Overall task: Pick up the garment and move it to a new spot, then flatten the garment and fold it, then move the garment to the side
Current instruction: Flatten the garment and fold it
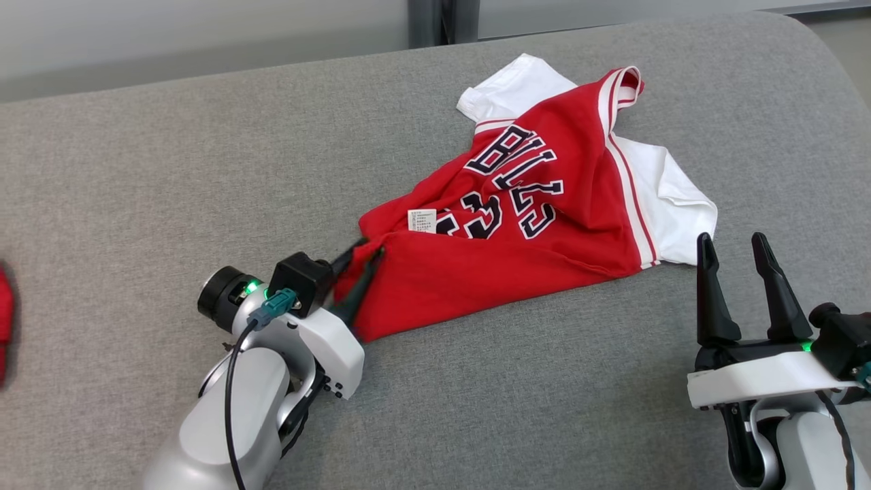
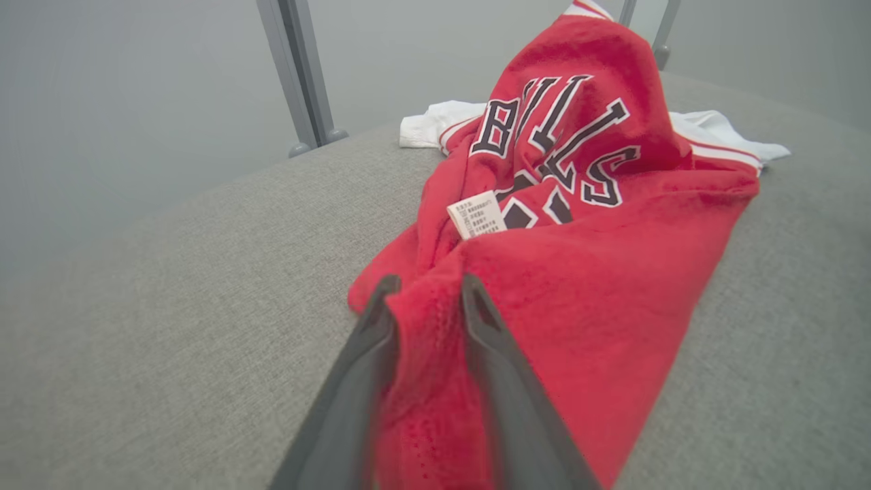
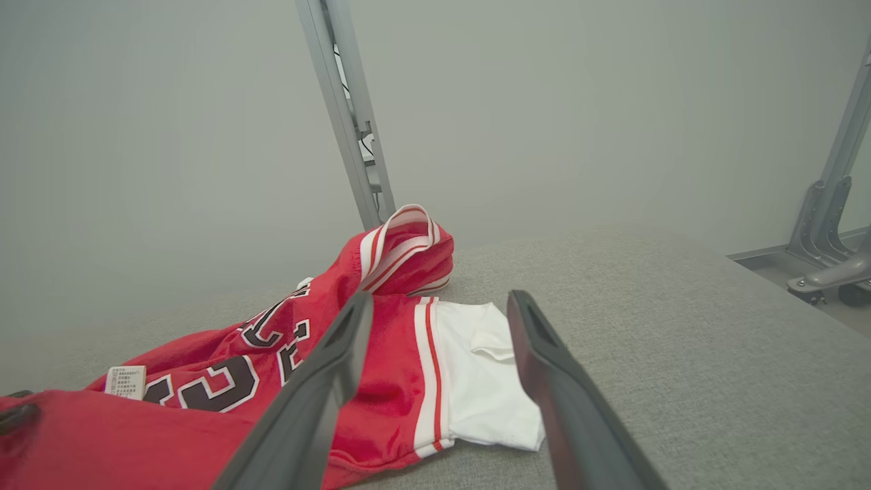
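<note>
The garment (image 1: pixel 531 224) is a red jersey with black-and-white lettering and white sleeves, lying crumpled on the grey padded surface (image 1: pixel 170 170). My left gripper (image 1: pixel 364 255) comes in from the lower left and is shut on the jersey's near red corner. In the left wrist view, red cloth (image 2: pixel 578 272) is bunched between the fingers of that gripper (image 2: pixel 429 289). My right gripper (image 1: pixel 733 245) stands open at the lower right, just short of the white sleeve (image 1: pixel 680 211) and touching nothing. In the right wrist view, the garment (image 3: pixel 170 422) lies beyond the spread right gripper (image 3: pixel 442 303).
A red item (image 1: pixel 3 320) is cut off by the left edge. A metal post (image 1: pixel 442 20) rises behind the surface's far edge, and metal brackets (image 3: pixel 823 224) stand off its right side. Bare grey padding stretches to the left and along the front.
</note>
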Robot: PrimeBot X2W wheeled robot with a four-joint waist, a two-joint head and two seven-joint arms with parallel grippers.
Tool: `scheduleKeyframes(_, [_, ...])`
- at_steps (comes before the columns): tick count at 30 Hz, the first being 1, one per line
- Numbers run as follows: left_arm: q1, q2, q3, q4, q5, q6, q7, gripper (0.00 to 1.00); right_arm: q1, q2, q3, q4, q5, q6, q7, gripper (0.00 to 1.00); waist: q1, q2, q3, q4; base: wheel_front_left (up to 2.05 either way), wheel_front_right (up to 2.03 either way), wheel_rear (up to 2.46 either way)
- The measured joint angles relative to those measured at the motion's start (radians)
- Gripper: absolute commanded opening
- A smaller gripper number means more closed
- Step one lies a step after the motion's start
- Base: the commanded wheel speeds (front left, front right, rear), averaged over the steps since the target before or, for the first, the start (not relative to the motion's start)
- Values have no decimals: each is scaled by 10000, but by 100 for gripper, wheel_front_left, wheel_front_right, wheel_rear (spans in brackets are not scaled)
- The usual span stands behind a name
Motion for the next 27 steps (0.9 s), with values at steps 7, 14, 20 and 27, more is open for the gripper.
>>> scheduleKeyframes(7, [-128,316,-291,-267,-378,0,-337,0,3,12,69,136,-84,0,0,100,0,0,-222,238,0,0,0])
scheduleKeyframes(14, [-334,623,723,-2819,548,662,-481,0,-1,15,21,224,-107,0,0,100,0,0,-576,503,0,0,0])
scheduleKeyframes(20, [165,953,1484,-5524,1918,970,-481,0,12,12,-117,293,-90,0,-2,100,0,0,-823,769,0,0,0])
scheduleKeyframes(27, [1326,1576,700,-6082,3049,686,-481,0,71,19,-293,393,-36,0,0,100,0,0,-1005,1215,0,0,0])
